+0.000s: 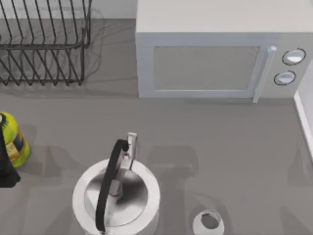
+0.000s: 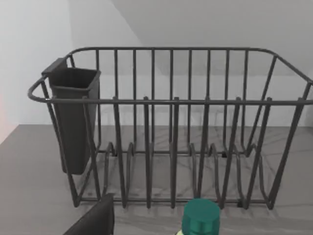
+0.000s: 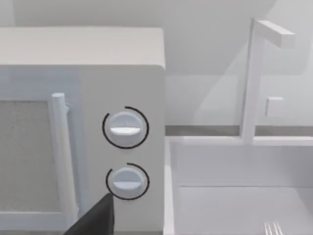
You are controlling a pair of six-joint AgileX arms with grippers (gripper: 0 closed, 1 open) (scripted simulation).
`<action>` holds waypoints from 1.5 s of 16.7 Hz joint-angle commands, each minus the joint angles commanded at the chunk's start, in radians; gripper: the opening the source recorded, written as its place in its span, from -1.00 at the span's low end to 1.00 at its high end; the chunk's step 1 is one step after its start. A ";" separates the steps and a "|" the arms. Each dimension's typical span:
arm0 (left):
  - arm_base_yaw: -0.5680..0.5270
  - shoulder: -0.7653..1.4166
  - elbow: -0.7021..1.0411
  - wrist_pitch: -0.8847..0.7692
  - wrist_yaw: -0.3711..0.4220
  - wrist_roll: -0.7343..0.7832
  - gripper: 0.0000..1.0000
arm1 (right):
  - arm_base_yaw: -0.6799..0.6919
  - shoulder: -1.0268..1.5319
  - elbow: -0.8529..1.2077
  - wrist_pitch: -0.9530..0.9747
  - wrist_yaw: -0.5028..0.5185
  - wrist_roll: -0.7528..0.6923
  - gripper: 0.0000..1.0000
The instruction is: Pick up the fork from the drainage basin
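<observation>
The tips of the fork's silver tines (image 3: pixel 272 228) poke into the right wrist view's lower edge, lying inside the white drainage basin (image 3: pixel 234 196); the handle is out of view. A dark part of my right gripper (image 3: pixel 95 218) shows in front of the microwave's knobs, well apart from the fork. In the top view the basin's rim (image 1: pixel 305 122) runs along the table's right edge. My left arm (image 1: pixel 6 166) sits at the table's left edge, and a dark part of my left gripper (image 2: pixel 93 220) faces the dish rack.
A white microwave (image 1: pixel 210 58) stands at the back, right of a dark wire dish rack (image 1: pixel 44 44) with a cutlery holder (image 2: pixel 73 117). A silver kettle (image 1: pixel 117 196) with a black handle, a small white cup (image 1: pixel 209 223) and a yellow bottle (image 1: pixel 14 139) stand nearer. A faucet (image 3: pixel 254 78) rises behind the basin.
</observation>
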 joint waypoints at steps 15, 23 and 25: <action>0.000 0.000 0.000 0.000 0.000 0.000 1.00 | -0.060 0.460 0.436 -0.276 0.001 -0.056 1.00; 0.000 0.000 0.000 0.000 0.000 0.000 1.00 | -0.162 1.366 1.233 -0.743 0.003 -0.149 1.00; 0.000 0.000 0.000 0.000 0.000 0.000 1.00 | -0.188 1.600 1.437 -0.860 0.004 -0.173 1.00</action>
